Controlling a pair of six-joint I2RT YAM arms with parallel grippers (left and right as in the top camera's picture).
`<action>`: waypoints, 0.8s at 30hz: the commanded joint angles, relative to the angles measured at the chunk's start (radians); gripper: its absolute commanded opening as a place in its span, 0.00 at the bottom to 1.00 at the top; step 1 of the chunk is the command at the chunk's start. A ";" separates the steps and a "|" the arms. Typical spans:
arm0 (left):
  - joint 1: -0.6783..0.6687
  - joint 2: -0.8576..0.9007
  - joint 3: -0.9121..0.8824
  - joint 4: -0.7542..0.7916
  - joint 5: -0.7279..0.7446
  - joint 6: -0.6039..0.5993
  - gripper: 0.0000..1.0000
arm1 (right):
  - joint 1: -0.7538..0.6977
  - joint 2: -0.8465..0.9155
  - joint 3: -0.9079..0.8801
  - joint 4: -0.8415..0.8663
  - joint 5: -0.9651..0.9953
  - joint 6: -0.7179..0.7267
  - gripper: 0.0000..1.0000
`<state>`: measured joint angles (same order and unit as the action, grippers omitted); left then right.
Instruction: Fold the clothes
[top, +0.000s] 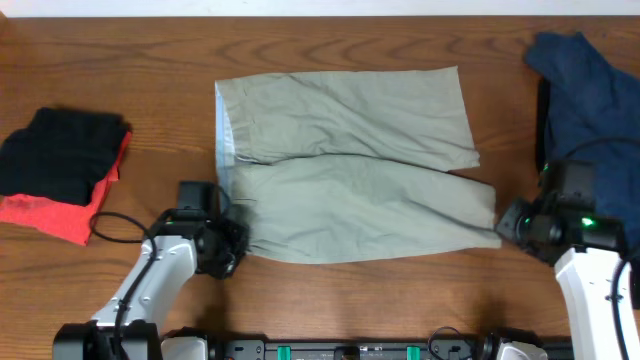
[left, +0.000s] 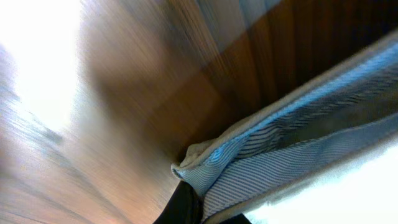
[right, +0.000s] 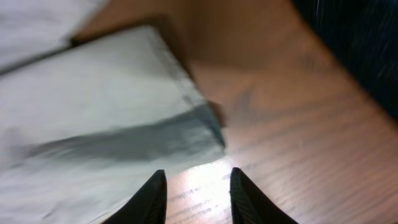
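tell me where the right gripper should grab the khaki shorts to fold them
Grip the near leg's hem corner of the khaki shorts, coming in low from the right edge. That corner lies flat on the table, just ahead of the right gripper's open fingers, opposite the waistband corner pinched by the left gripper.

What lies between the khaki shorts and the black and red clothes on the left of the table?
Bare wooden table and the left gripper with its cable, as the overhead view shows, between the shorts and the black and red pile.
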<state>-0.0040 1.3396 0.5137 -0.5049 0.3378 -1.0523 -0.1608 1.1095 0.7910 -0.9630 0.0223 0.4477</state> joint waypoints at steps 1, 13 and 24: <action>0.047 0.025 -0.018 -0.043 -0.118 0.103 0.06 | -0.009 0.023 -0.088 0.031 -0.047 0.084 0.34; 0.046 0.025 -0.019 -0.120 -0.118 0.121 0.06 | -0.009 0.069 -0.282 0.254 -0.176 0.124 0.39; 0.046 0.023 -0.018 -0.148 -0.119 0.222 0.06 | -0.009 0.069 -0.368 0.402 -0.182 0.141 0.01</action>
<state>0.0368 1.3396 0.5282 -0.6243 0.3061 -0.8886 -0.1608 1.1740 0.4328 -0.5659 -0.1509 0.5808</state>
